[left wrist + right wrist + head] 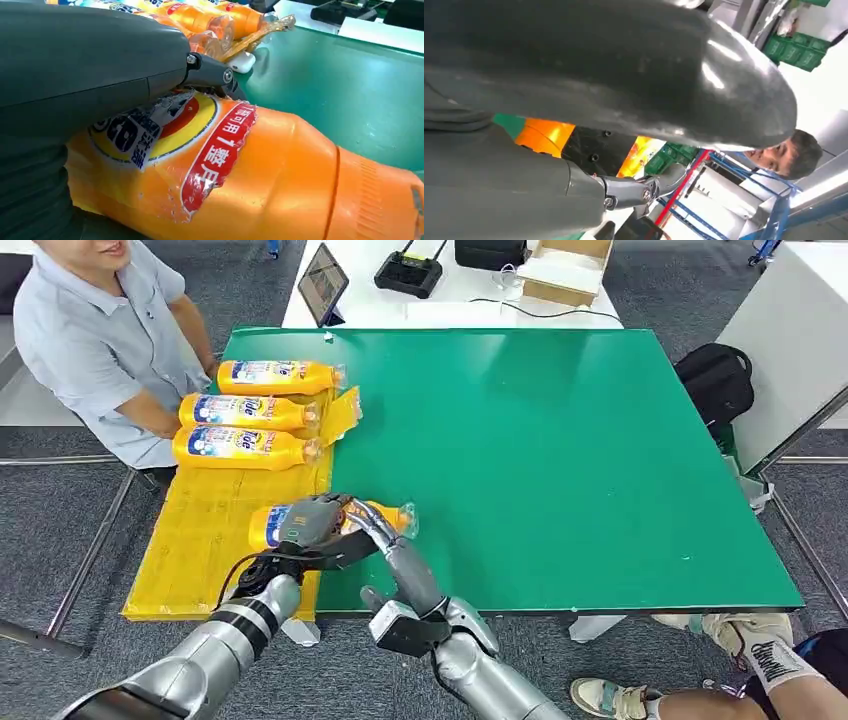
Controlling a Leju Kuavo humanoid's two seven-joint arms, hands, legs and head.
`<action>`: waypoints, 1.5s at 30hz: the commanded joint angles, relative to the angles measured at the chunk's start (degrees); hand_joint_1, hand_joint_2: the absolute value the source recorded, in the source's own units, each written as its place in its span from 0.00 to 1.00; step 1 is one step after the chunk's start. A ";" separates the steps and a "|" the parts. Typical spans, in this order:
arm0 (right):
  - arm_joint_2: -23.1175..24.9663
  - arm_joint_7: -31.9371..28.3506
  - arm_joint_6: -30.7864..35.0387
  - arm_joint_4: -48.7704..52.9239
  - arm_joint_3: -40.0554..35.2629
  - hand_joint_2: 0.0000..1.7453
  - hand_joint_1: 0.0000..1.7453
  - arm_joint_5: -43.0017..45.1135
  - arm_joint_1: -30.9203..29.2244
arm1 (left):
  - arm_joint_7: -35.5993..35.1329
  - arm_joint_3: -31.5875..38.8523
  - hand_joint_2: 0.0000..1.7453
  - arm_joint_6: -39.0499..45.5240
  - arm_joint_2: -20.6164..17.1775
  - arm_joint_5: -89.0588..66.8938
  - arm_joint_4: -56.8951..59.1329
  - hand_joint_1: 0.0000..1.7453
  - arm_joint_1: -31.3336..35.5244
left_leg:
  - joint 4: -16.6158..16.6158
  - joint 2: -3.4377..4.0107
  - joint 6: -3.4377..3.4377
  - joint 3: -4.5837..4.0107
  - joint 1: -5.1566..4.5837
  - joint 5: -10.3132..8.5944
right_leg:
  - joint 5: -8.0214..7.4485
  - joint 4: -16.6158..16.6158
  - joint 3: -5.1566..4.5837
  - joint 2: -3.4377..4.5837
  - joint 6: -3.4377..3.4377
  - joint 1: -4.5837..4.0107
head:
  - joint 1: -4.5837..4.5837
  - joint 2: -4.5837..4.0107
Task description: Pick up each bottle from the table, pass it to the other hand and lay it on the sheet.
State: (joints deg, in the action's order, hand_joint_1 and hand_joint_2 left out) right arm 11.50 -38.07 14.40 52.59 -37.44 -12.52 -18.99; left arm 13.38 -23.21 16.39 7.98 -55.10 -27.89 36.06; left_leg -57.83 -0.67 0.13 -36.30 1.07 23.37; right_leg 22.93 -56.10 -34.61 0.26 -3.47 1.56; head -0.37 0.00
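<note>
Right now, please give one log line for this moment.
phase: laying bottle down | left hand: grips bottle | right hand: open above bottle | sheet: three bottles lying

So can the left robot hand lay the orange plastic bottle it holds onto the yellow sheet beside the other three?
Probably yes. The left robot hand grips the orange plastic bottle at the yellow sheet edge, with bare sheet below the three laid bottles. The right robot hand is open above it.

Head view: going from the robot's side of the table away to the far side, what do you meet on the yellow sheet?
The bottle in the left hand → lowest lying bottle → middle bottle → farthest bottle.
</note>
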 commanded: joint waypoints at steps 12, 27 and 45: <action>0.30 -1.93 -0.38 -1.44 -3.57 0.00 0.00 -1.13 -1.99 | -15.20 -8.74 1.00 0.79 -1.67 -14.13 9.58 0.97 5.42 | -0.02 0.21 -0.02 0.10 0.04 0.10 | 0.02 -0.01 0.05 0.14 0.12 -0.08 | -0.02 0.00; 0.19 -1.93 0.53 -1.60 -2.88 0.00 0.00 -1.24 -0.83 | -6.13 2.04 1.00 -2.22 1.55 -4.50 9.40 0.00 4.07 | -0.02 0.12 -0.03 0.10 0.05 0.15 | 0.04 0.00 0.07 0.08 0.19 -0.10 | -0.04 0.00; -1.26 -1.93 2.69 0.65 -6.20 0.00 0.00 2.46 -1.11 | 26.31 17.82 1.00 -11.41 5.22 28.93 -10.44 0.00 -6.56 | 0.01 0.04 -0.04 0.09 0.00 0.02 | 0.02 0.04 0.02 -0.17 0.09 -0.02 | -0.02 0.00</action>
State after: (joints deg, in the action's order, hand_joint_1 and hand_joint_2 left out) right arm 11.98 -38.10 16.50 53.03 -40.32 -10.62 -19.31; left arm 37.20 -12.24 4.28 11.52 -33.14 -29.11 33.91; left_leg -57.84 -0.64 0.13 -36.28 1.07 23.35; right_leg 22.92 -56.08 -34.67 0.10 -3.48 1.56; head -0.39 0.00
